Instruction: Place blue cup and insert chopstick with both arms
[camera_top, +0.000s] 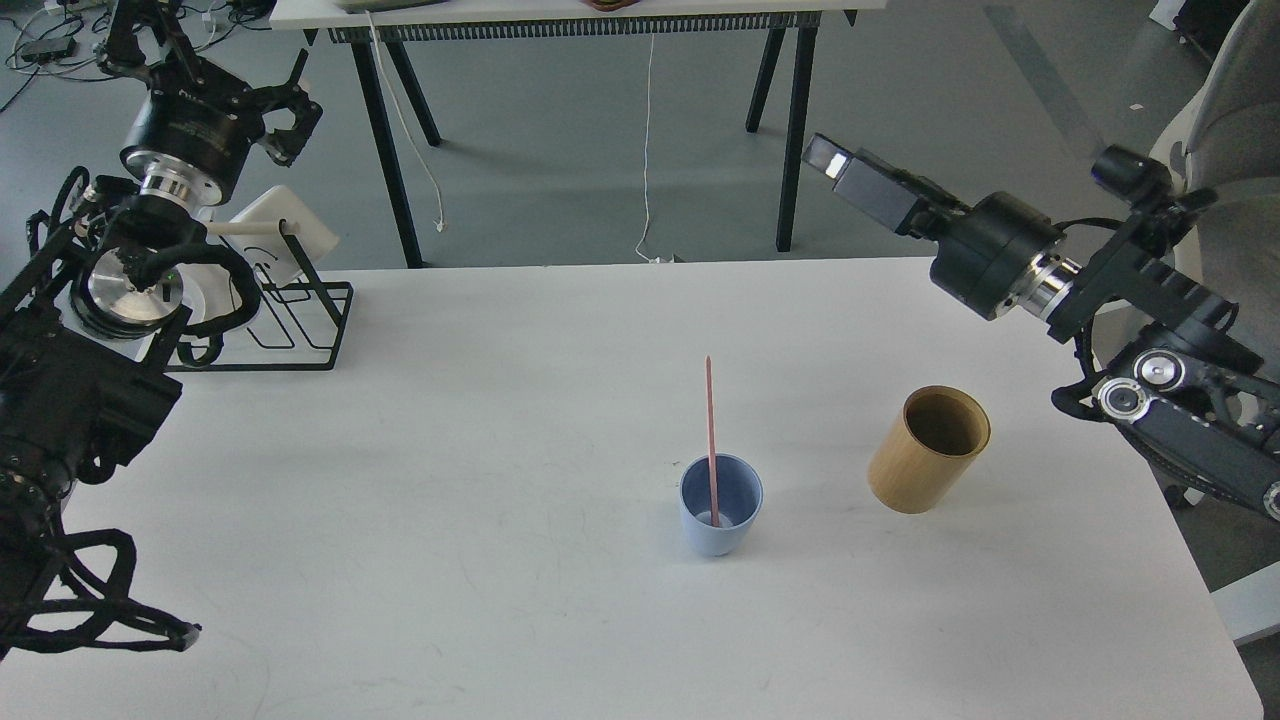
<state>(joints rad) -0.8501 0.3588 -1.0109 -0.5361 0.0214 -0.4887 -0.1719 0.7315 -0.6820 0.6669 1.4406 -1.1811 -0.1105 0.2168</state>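
The blue cup (721, 505) stands upright on the white table (500, 450), just right of centre, and the pink chopstick (711, 440) stands in it, leaning toward twelve o'clock. At three o'clock from the cup, apart from it, sits the tan holder (928, 450). The right gripper (838, 163) hangs high at one o'clock holding nothing, its jaws too end-on to tell; the left gripper (283, 105) at ten o'clock shows its fingers spread and empty.
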